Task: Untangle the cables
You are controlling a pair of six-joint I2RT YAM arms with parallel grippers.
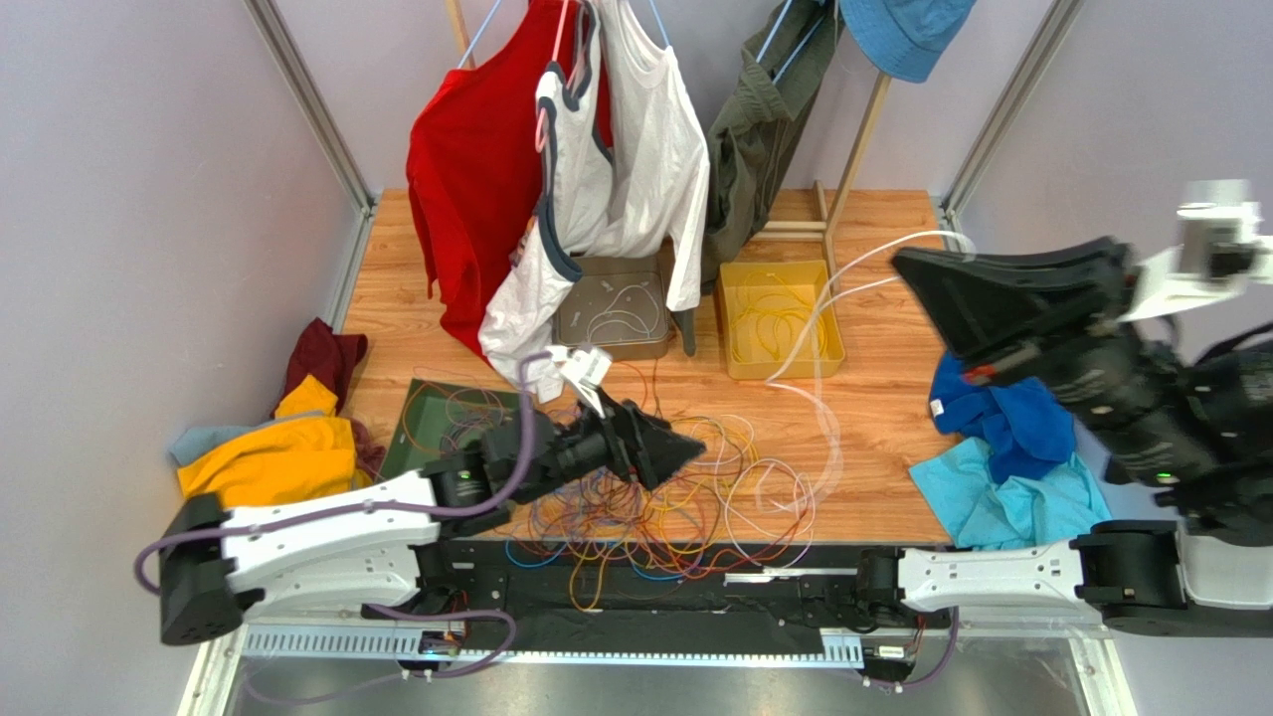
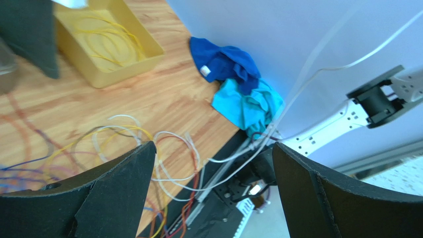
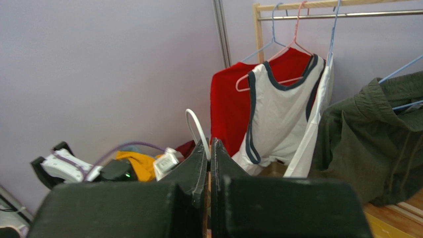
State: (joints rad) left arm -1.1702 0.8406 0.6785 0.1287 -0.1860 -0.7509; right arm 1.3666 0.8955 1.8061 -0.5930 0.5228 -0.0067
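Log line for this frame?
left gripper: open above multicoloured thin-wire snarl | right gripper: high, shut on thin white cable

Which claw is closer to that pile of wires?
Left. The left gripper hovers open over the cables; the right gripper is raised well aside, pinching a white cable.

light: bright, soft and even in all three views, looks like it falls from overhead; no harsh glare.
shadows: faint and fuzzy on the table [image 1: 882,351], a bit darker under the shirts [image 1: 598,164] upper middle.
top view: crisp on the table, right gripper and arm blurred, single strands of the cables [image 1: 673,507] read fine.
left wrist: left gripper [image 2: 213,153] is near-black along the bottom with little surface detail; cables at lower left smear into streaks; wall [image 2: 278,29] upper right goes pale and washed out.
right wrist: right gripper [image 3: 211,148] is a dark, soft lump across the bottom; white cable [image 3: 196,126] is bright but not blown; shirts in the middle are decently sharp.
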